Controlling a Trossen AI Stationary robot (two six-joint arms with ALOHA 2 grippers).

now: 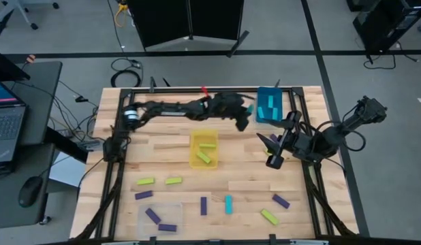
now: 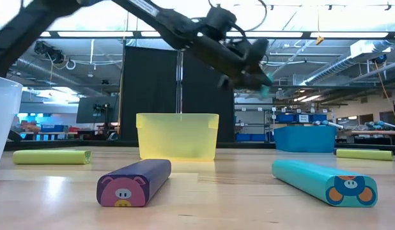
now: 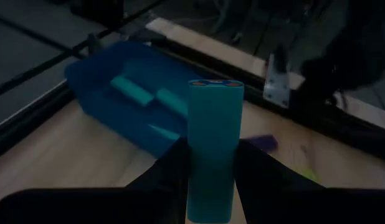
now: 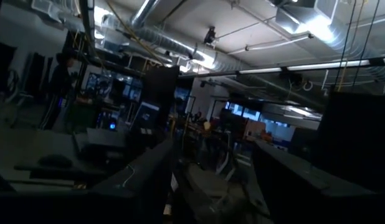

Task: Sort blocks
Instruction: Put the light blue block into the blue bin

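Left gripper [image 3: 208,168] is clamped on a cyan block [image 3: 214,143], its two dark fingers [image 3: 171,171] pressed to the block's long sides, and it hangs above the table just beside the blue bin [image 1: 270,105], on the side facing the yellow bin [image 1: 204,148]. From the wrist camera the blue bin [image 3: 96,78] lies just past the held block, with more cyan blocks [image 3: 133,91] inside it.

Taking the yellow bin as the landmark: two yellow-green blocks [image 1: 208,152] lie inside it. On the camera-near side of it, loose blocks are scattered over the wood: two yellow-green bars [image 1: 146,182], a purple bar [image 1: 143,195], an upright purple [image 1: 204,205] and cyan pair [image 1: 229,204], then a purple [image 1: 281,201] and a yellow-green one [image 1: 269,217] toward the right. A clear bin [image 1: 144,224] nearest the table's front edge holds two purple blocks [image 1: 152,216].

Right gripper [image 1: 273,151] waits right of the yellow bin, its fingers spread apart and holding nothing.
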